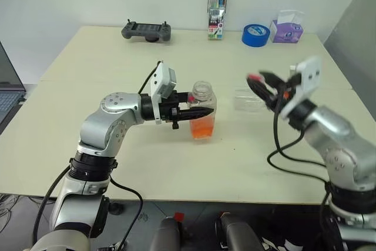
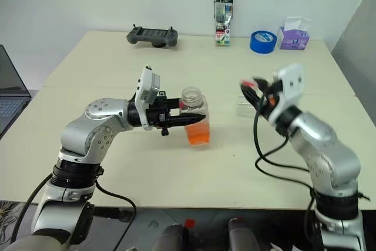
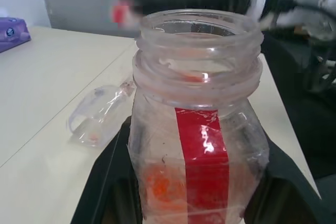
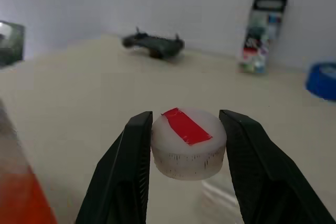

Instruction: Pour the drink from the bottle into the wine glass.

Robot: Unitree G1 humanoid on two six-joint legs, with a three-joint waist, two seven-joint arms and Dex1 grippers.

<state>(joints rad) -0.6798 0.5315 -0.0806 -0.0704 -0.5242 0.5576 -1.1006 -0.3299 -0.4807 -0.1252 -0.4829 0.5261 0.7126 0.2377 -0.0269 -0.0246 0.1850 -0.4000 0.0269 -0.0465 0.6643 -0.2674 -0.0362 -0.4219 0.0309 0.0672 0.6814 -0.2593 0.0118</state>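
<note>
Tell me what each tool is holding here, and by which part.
The left tool clamps the open bottle around its body, below the neck. The right tool pinches the cap by its ribbed sides.

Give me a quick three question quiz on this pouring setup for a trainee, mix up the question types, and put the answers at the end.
1. True or false: the bottle has its cap on.
2. Multiple choice: the right pincer is shut on A) the wine glass, B) the cap, C) the blue tape roll.
3. Fill in: the wine glass is ____ on the table, between the two arms.

Key
1. False. Its neck is open, and the left pincer grips it upright.
2. B
3. Lying on its side
</note>
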